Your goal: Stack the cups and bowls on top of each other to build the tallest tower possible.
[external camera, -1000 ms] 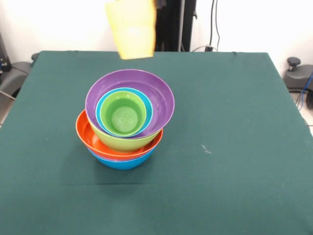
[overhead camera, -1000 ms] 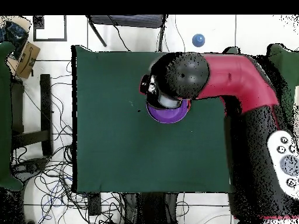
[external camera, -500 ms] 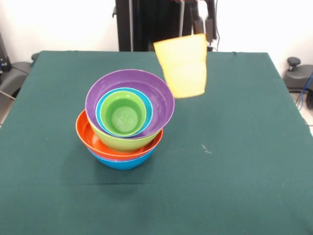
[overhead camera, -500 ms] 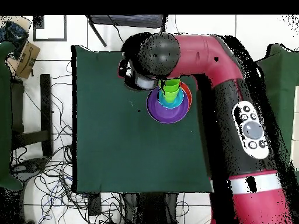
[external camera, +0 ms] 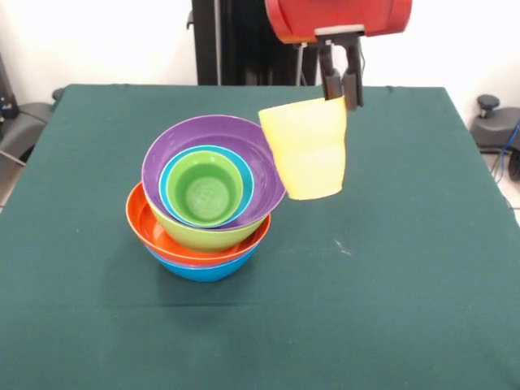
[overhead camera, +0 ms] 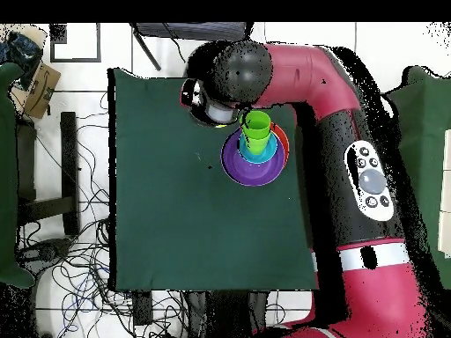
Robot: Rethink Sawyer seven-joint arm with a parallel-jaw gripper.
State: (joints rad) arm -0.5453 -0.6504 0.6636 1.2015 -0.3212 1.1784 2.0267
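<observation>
Gripper (external camera: 340,88) is closed on the rim of the pale yellow cup (external camera: 305,151), which I see hanging in the air just beside the tower (external camera: 210,197), on the right in the front view. At the tower, from the bottom, I see the blue bowl (external camera: 205,269), orange bowl (external camera: 146,229), lime green bowl (external camera: 200,235), purple bowl (external camera: 266,166), cyan bowl (external camera: 244,179), then the light green cup (external camera: 205,190) inside.

Dark green cloth-covered table (external camera: 390,268), blue bowl (external camera: 207,269) resting directly on it left of centre in the front view, carrying the nested tower (external camera: 213,195) of bowls, small pale mark (external camera: 344,247) on the cloth to its right
</observation>
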